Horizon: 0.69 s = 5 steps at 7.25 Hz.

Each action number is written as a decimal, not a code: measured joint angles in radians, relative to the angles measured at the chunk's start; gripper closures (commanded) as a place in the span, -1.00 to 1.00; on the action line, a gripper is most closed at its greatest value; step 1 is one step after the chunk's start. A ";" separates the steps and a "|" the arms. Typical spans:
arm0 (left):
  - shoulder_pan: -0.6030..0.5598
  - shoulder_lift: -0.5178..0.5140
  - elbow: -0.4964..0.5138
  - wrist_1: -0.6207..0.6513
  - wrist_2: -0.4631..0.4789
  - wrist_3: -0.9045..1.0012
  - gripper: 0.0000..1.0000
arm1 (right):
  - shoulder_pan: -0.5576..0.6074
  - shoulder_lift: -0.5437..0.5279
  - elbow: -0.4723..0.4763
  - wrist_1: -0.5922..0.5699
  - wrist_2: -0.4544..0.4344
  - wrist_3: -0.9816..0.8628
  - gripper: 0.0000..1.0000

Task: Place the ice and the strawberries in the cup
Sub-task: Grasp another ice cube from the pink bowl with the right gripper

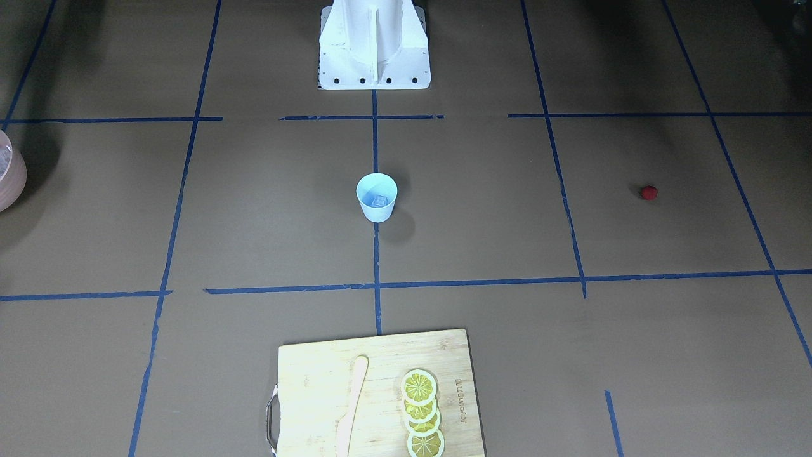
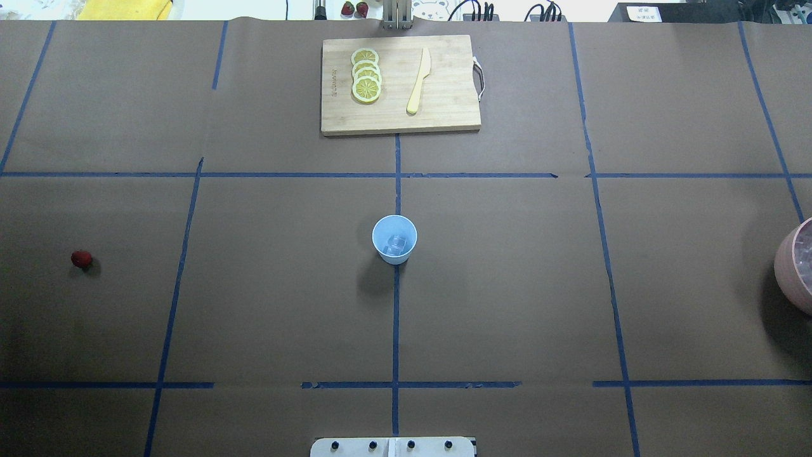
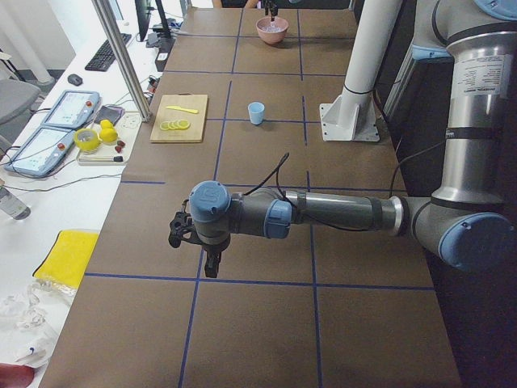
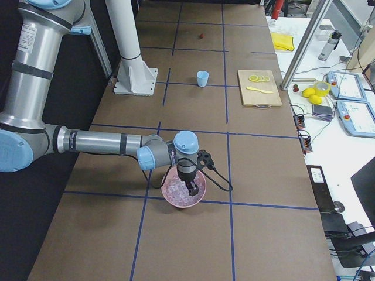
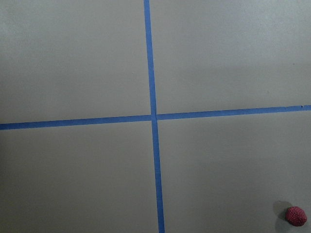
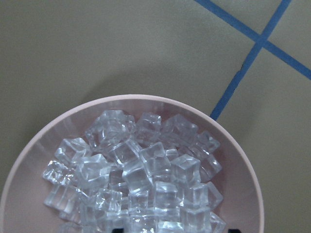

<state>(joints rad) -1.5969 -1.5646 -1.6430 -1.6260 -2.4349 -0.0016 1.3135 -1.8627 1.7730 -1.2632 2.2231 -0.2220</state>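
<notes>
Ice [image 6: 141, 170] fills the pink bowl [image 6: 141, 98] right under your right wrist camera, a loose pile of clear cubes. Bowl sits at the right edge of the tabletop [image 2: 507, 285]. Your right jaws hang just over the pile. Two dark tips peek in at that view's bottom edge, well apart, so they read as spread, pinching nothing.

Cup [image 2: 394, 257] stands upright mid-tabletop on the centre tape line, with one cube [image 2: 398, 242] already inside. Strawberry [image 2: 81, 258] lies alone near the left edge, well apart from the cup, not in yet. Your left jaws hover over the tabletop near it. Only the side camera shows them, so you cannot tell whether they are spread or pressed together.

Handling, as a guess: cubes are hard, light and slick. Take a top cube across two flat faces and expect the neighbours to shift. Strawberry is tiny and round and will likely roll, so come straight down and pinch across its middle, gently. Cup looks light and could tip if bumped, so release above the rim.

Board [image 2: 444, 114] with lemon slices [image 2: 366, 82] and knife [image 2: 419, 82] sits at the far edge. Leave it.
</notes>
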 measured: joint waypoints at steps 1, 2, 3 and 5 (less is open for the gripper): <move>0.000 0.000 -0.002 0.000 -0.002 0.000 -1.00 | -0.025 0.000 -0.003 0.002 -0.008 -0.001 -0.47; 0.000 0.000 -0.004 0.000 -0.003 0.000 -1.00 | -0.043 -0.001 -0.005 0.003 -0.017 -0.002 -0.44; 0.000 0.000 -0.005 0.000 -0.004 0.000 -1.00 | -0.054 -0.004 -0.007 0.003 -0.030 -0.002 -0.43; 0.000 0.000 -0.006 0.000 -0.006 0.000 -1.00 | -0.065 -0.008 -0.012 0.003 -0.058 -0.003 -0.37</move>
<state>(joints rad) -1.5969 -1.5647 -1.6495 -1.6260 -2.4406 -0.0015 1.2481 -1.8707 1.7606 -1.2601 2.1654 -0.2250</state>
